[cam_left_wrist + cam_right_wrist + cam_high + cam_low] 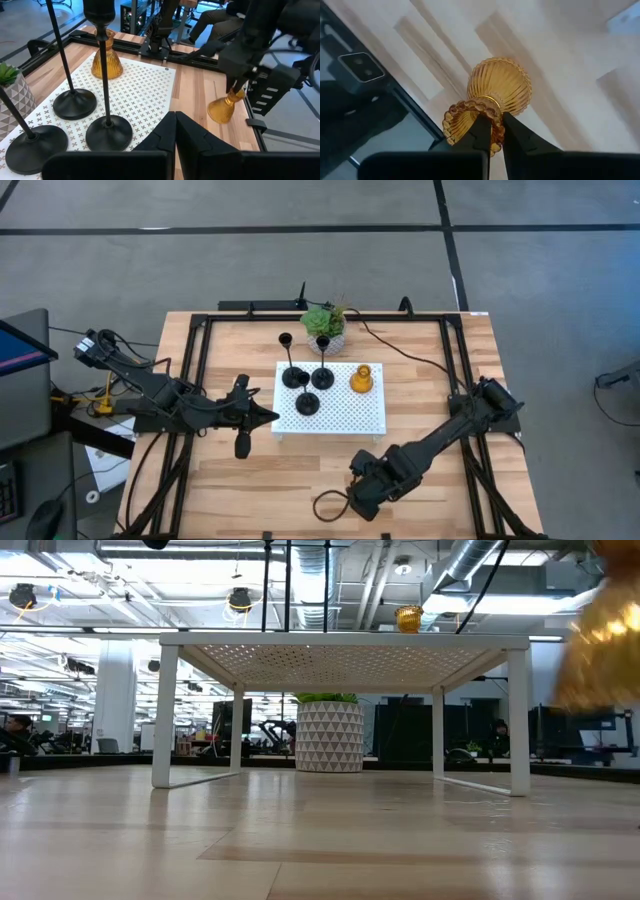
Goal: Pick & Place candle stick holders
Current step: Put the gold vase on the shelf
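Wooden table [420, 380] under white rack [345, 420]

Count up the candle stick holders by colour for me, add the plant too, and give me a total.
Black candle stick holders: 3
Amber candle stick holders: 2
Potted plant: 1
Total: 6

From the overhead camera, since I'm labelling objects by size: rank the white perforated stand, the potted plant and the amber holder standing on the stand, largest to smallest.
1. White perforated stand, by far the largest.
2. Potted plant.
3. Amber holder on the stand, smallest.

The camera looks straight down, so this ranks their outlines from above, not their heights.
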